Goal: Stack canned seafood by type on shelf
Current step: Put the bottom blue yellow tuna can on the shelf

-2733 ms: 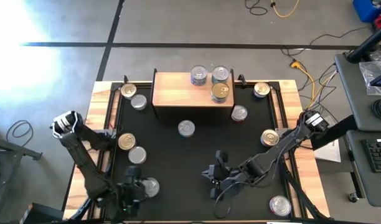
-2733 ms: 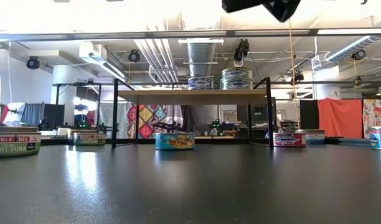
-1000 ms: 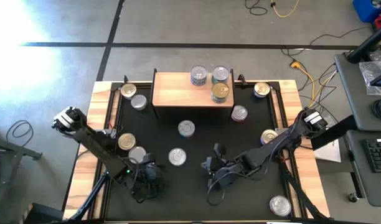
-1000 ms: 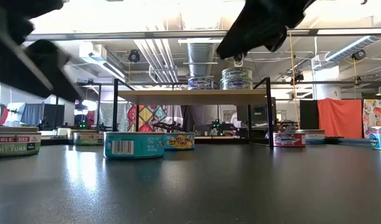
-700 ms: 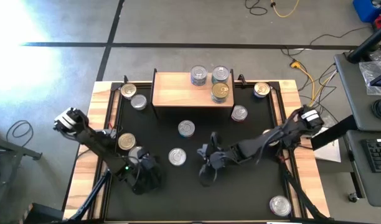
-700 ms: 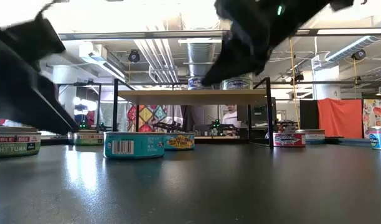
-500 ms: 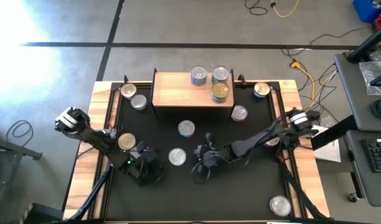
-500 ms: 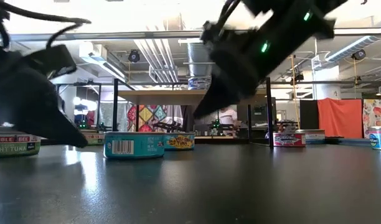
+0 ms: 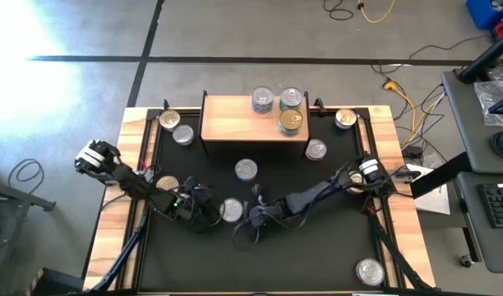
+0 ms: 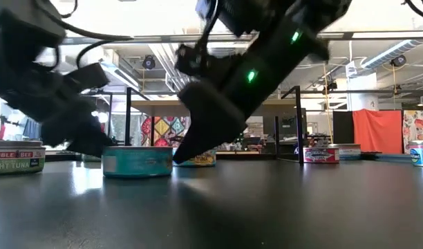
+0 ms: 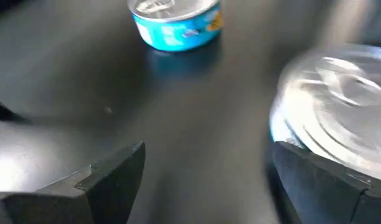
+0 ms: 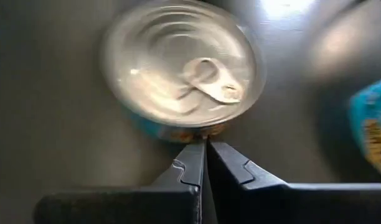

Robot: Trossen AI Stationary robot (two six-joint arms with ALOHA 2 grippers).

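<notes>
Teal-sided, silver-lidded tuna can [image 9: 231,209] sits mid-table toward the front edge, right gripper [image 9: 253,217] pressed together touching one side, left gripper [image 9: 204,215] spread apart just beside the other.

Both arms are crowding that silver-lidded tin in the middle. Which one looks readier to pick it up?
Probably the left. The left pincer stands open beside the tin. The right pincer is shut, its tips only pressed against the tin's side, so it would have to open first.
</notes>
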